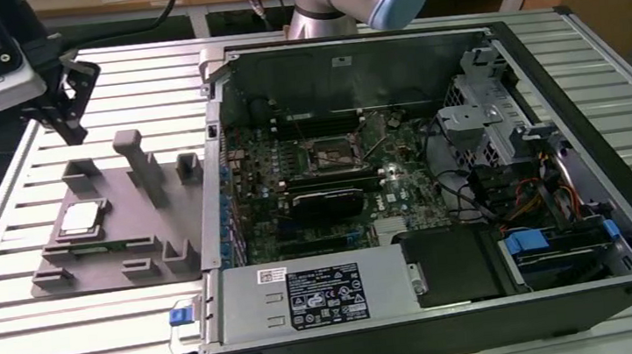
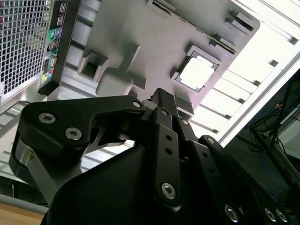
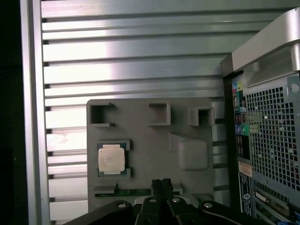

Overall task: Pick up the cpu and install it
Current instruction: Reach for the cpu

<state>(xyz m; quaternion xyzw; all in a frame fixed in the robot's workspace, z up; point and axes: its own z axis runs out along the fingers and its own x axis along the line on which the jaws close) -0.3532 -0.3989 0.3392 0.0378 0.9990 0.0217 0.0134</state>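
The cpu is a small square chip with a silver top, lying flat in a pocket of the grey fixture tray at the exterior view's left. It shows in both wrist views, as a pale square and as a bright glaring one. My gripper hangs in the air above the tray's far end, apart from the cpu, fingers shut with nothing between them. Its black fingertips point down over the tray. The open computer case lies beside the tray, its black-framed socket uncovered on the motherboard.
Upright posts rise from the tray near the cpu. The case's raised wall stands between tray and motherboard. Inside the case are a power supply, drive cage and cables. The slatted metal table ends at the exterior view's left.
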